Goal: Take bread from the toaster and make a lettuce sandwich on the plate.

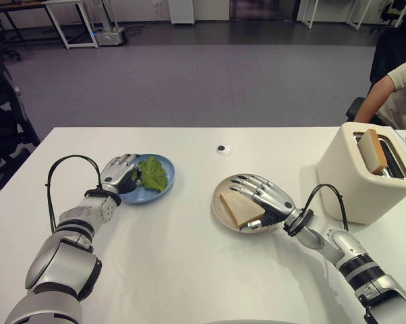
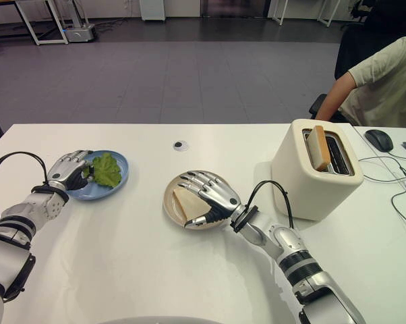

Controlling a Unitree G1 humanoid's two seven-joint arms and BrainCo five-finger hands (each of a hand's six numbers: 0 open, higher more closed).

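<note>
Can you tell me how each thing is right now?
Toaster: one bread slice sticking up from a slot.
Tan plate: holds a second slice, lying flat.
Blue plate: holds the lettuce.
Left hand: at the lettuce's edge.
Right hand: open, spread over the second slice.

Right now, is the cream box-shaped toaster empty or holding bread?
Holding bread: one brown-crusted slice stands upright, sticking out of a slot in the cream toaster.

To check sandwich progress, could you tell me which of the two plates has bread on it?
The beige plate, under the right hand, carries a bread slice; the blue plate by the left hand holds only lettuce.
</note>
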